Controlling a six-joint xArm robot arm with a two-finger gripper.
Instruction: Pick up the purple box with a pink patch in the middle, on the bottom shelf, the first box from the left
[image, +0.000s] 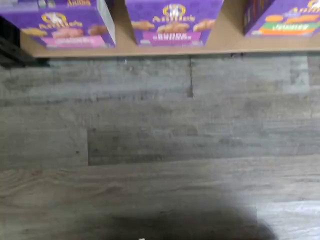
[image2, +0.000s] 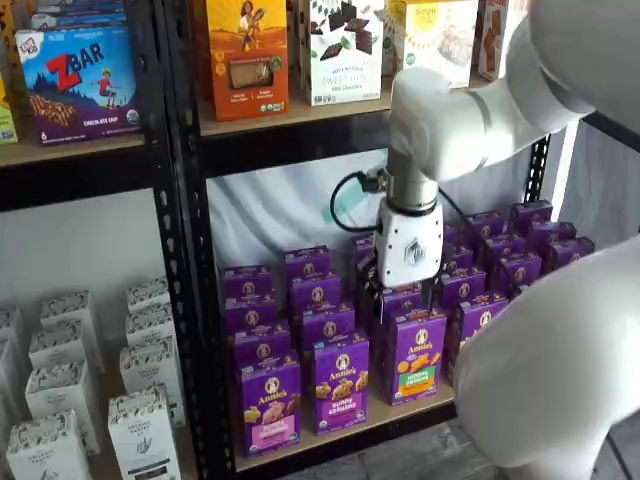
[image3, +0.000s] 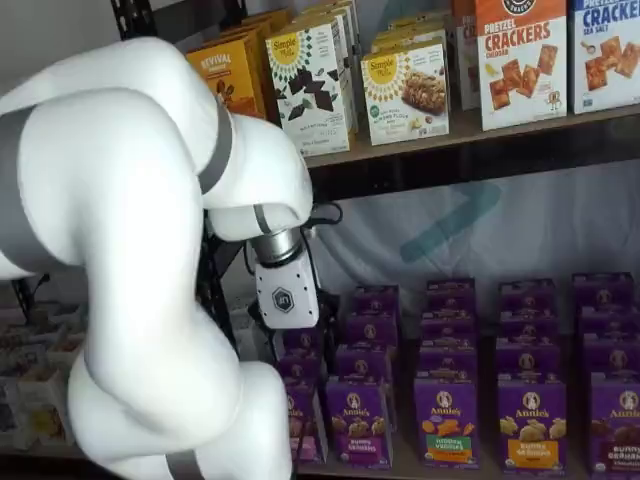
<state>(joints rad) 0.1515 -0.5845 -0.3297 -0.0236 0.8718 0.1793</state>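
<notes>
1. Standing at the left end of the bottom shelf (image2: 420, 405), front row, the purple box (image2: 270, 405) touches nothing.
2. Its purple-band neighbour (image2: 341, 382) stands just beside; a finger may catch it.
3. The gripper (image2: 402, 292) hangs open, empty, above the middle rows and could knock them when descending.

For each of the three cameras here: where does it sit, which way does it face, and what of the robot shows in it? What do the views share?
Wrist view: on the wrist, looking down at the floor and the bottom shelf's front edge; nothing of the robot shows.
Shelf view: in front of the rack, at an angle; the gripper hangs over the purple rows, with the arm filling the right side.
Shelf view: in front, with the arm filling the left side and the gripper partly hidden.
Shared: the purple box with the pink band is in the wrist view and both shelf views.
</notes>
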